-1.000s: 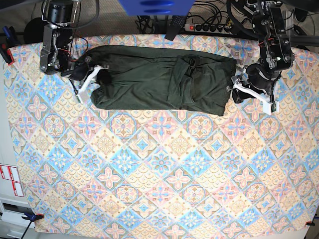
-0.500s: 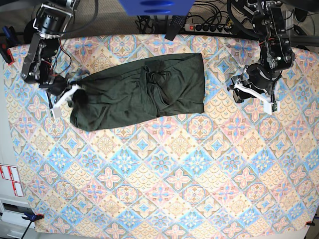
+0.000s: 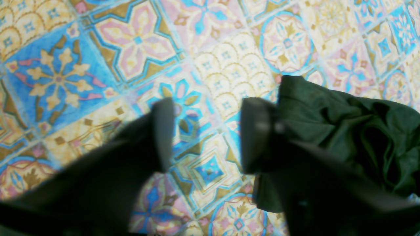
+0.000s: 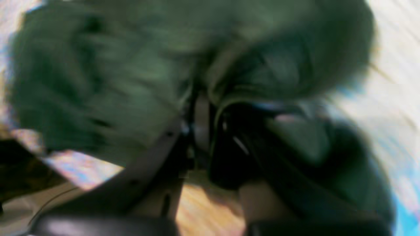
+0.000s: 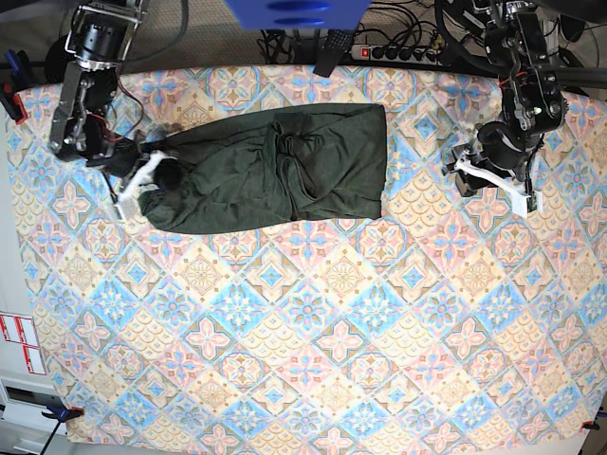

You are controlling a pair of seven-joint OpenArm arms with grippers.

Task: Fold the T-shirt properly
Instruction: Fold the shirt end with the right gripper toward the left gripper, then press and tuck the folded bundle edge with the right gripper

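The dark olive-green T-shirt (image 5: pixel 275 171) lies bunched and creased along the far half of the table, with folds heaped near its middle. My right gripper (image 5: pixel 140 185), on the base view's left, is shut on the shirt's left end. The right wrist view is blurred but shows the jaws (image 4: pixel 203 121) closed with green fabric (image 4: pixel 98 82) between them. My left gripper (image 5: pixel 493 180), on the base view's right, is open and empty, apart from the shirt's right edge. In the left wrist view its fingers (image 3: pixel 162 131) stand apart over the cloth, and the shirt (image 3: pixel 344 124) lies beyond them.
A patterned tablecloth (image 5: pixel 313 332) covers the table. A power strip (image 5: pixel 394 52) and cables lie behind the far edge, beside a blue object (image 5: pixel 294 11). Clamps hold the cloth at the left corners (image 5: pixel 11 100). Red and white labels (image 5: pixel 19 341) sit off the left edge.
The left gripper has let go of the shirt's right end. The right gripper has dragged the shirt leftward, then back a little to the right; the shirt is now shorter and more bunched.
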